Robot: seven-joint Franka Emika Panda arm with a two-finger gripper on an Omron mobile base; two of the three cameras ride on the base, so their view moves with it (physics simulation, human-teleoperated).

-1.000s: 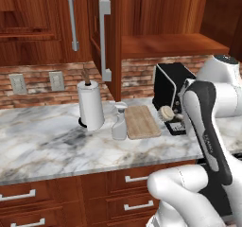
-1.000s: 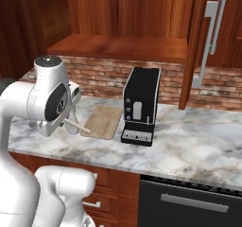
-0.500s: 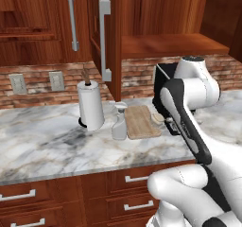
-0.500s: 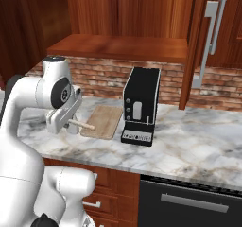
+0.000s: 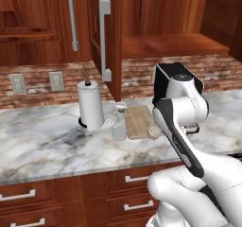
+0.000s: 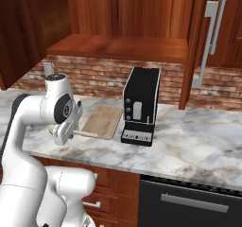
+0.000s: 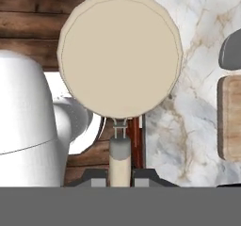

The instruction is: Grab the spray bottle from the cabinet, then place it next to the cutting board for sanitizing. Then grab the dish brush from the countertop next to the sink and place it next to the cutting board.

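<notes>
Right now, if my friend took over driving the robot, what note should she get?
Gripper: shut on the dish brush, held by its handle, near the cutting board's front corner.
Spray bottle: already standing on the countertop at the cutting board's left edge, by the paper-towel roll.
Cabinet: door open.
Done: bottle placed, brush picked up.
Left: set the brush down beside the board and let go.

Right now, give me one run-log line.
gripper: shut on dish brush | spray bottle: beside cutting board | brush: carried near board, not yet placed
</notes>
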